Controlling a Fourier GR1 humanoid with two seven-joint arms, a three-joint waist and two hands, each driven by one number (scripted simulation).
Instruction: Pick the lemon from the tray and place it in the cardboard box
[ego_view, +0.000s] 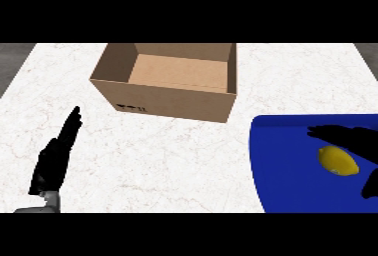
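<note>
1. My right hand (363, 145) hangs spread over the lemon (338, 161) on the blue tray (284, 165), fingers beyond it, thumb nearer; nothing gripped yet.
2. Best to settle lower, then close across the lemon's width.
3. Cardboard box (173, 80) sits open-topped, up-left; its near wall needs clearing.
4. Left hand (55, 155) is held open above the counter (162, 160).

A white marble-patterned counter (148, 150) with faint reddish veins spans the view, grey floor (13, 60) at its far corners.
</note>
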